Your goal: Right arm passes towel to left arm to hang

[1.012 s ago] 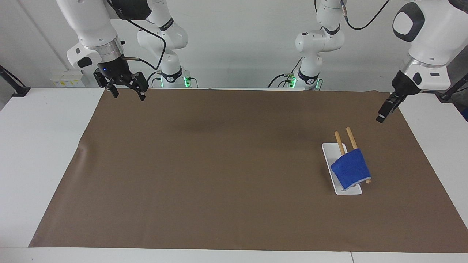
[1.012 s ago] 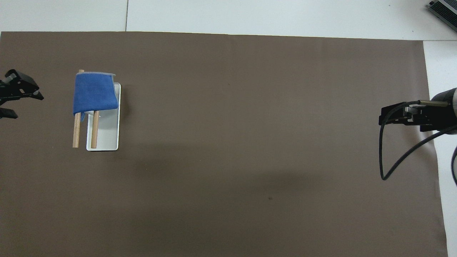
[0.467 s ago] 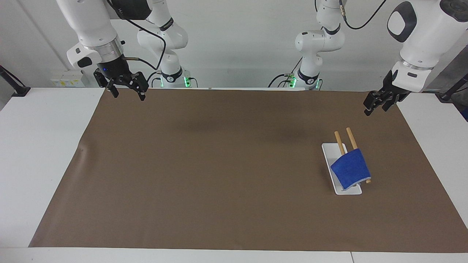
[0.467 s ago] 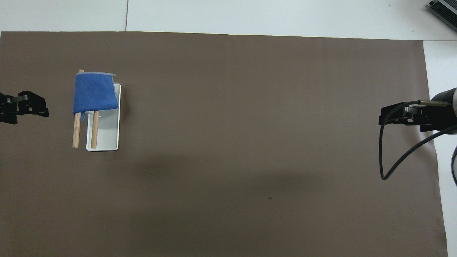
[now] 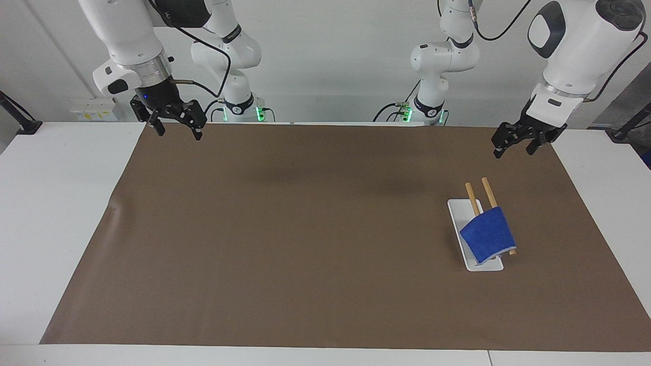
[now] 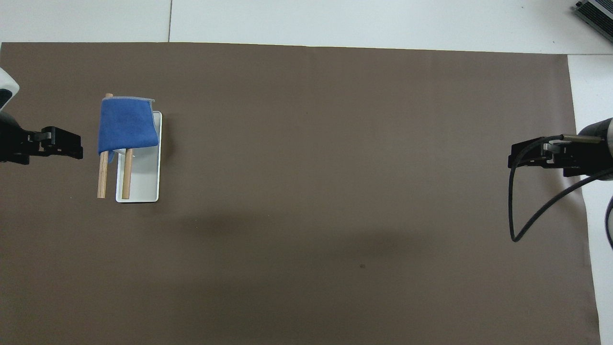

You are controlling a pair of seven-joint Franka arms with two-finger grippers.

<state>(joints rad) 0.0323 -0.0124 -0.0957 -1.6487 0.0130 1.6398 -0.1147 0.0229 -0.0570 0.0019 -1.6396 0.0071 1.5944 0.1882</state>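
Right gripper (image 5: pixel 175 124) hangs over the brown mat at the right arm's end of the table, fingers spread apart, nothing between them. This arm waits.

Left gripper (image 5: pixel 514 145) hangs over the mat, about as far out as the tray, at the left arm's end. Fingers apart, empty. In the overhead view it shows as a dark block (image 6: pixel 52 146) just beside the rack, but the facing view puts it up in the air and well clear of everything.

Same end of the table: white tray (image 5: pixel 456 213) with two wooden rods (image 5: pixel 488 192) sloping up toward the robots. The towel (image 5: pixel 488 234) is draped over the rods' ends farther from the robots, one pale-edged corner drooping toward the tray. No gripper touches it.

Key relation: the towel lies farther from the robots than the left gripper and below it. The rods' long axis runs roughly along the near-to-far line, so the towel's fold lies along that line too. The left arm is much the nearer; the right gripper is a whole table length away.

Judgement: the hanging looks done. Any further reach belongs to the left arm, going outward and down along the rods.
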